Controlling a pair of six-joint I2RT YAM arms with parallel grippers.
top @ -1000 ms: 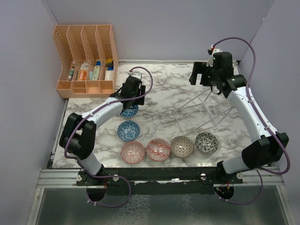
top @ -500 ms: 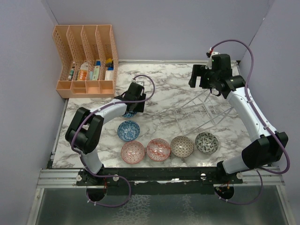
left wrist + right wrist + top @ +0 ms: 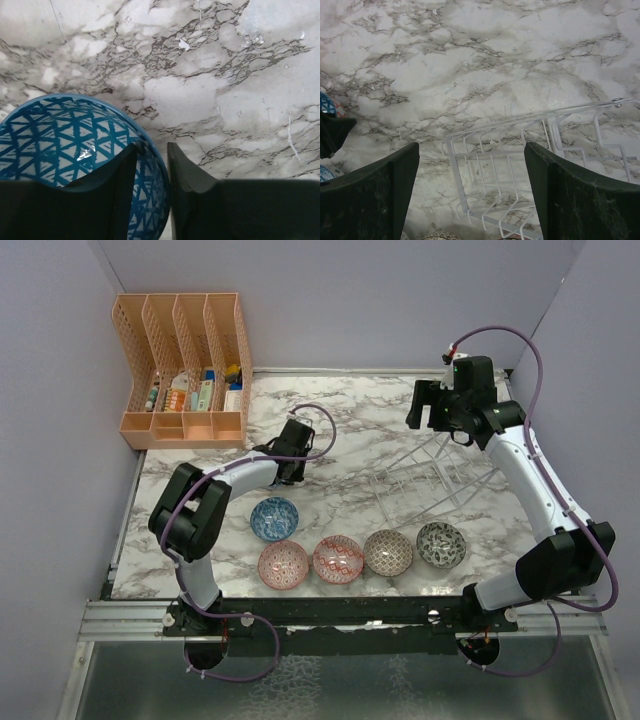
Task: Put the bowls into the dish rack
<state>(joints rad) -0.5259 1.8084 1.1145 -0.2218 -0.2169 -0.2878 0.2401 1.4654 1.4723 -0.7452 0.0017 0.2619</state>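
My left gripper (image 3: 291,458) is shut on the rim of a blue triangle-patterned bowl (image 3: 65,145), one finger inside (image 3: 120,185) and one outside, above the marble table left of centre. The bowl is mostly hidden under the gripper in the top view. Five bowls sit near the front: a blue one (image 3: 274,519), two red/pink ones (image 3: 283,564) (image 3: 338,559), a brownish one (image 3: 388,552) and a dark grey-green one (image 3: 441,544). The wire dish rack (image 3: 440,475) stands at the right, and it also shows in the right wrist view (image 3: 520,165). My right gripper (image 3: 430,405) is open and empty above the rack's far end.
An orange plastic file organiser (image 3: 185,365) holding small items stands at the back left corner. Purple walls close in the table at the back and both sides. The rack lies slanted across the right half of the marble top (image 3: 350,430).
My left gripper has moved down to the rim of the blue bowl. The right arm has barely moved.
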